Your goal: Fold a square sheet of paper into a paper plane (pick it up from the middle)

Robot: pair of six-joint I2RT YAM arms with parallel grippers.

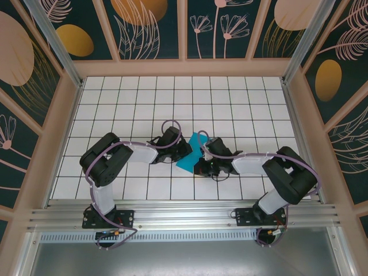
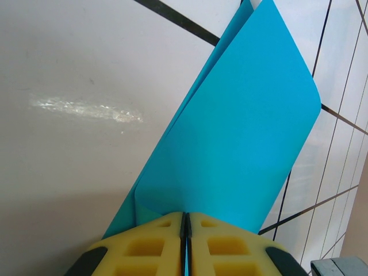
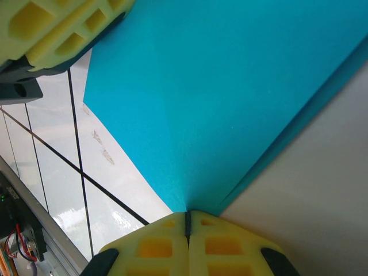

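Note:
The square sheet of paper [image 1: 192, 152] is teal-blue, folded double, and lies between my two grippers on the middle of the tiled floor. In the left wrist view the paper [image 2: 241, 132] curves away from my left gripper [image 2: 186, 217], whose yellow pads are shut on its near edge. In the right wrist view the paper [image 3: 230, 98] fans out from my right gripper [image 3: 187, 216], shut on its corner. The left gripper's fingers [image 3: 63, 29] show at the top left of that view. From above, the left gripper [image 1: 183, 150] and right gripper [image 1: 202, 163] flank the sheet.
The white tiled floor [image 1: 190, 103] is walled by wooden frames with dark floral panels [image 1: 144, 26]. An aluminium rail [image 1: 184, 218] runs along the near edge by the arm bases. Open tiles lie behind the grippers.

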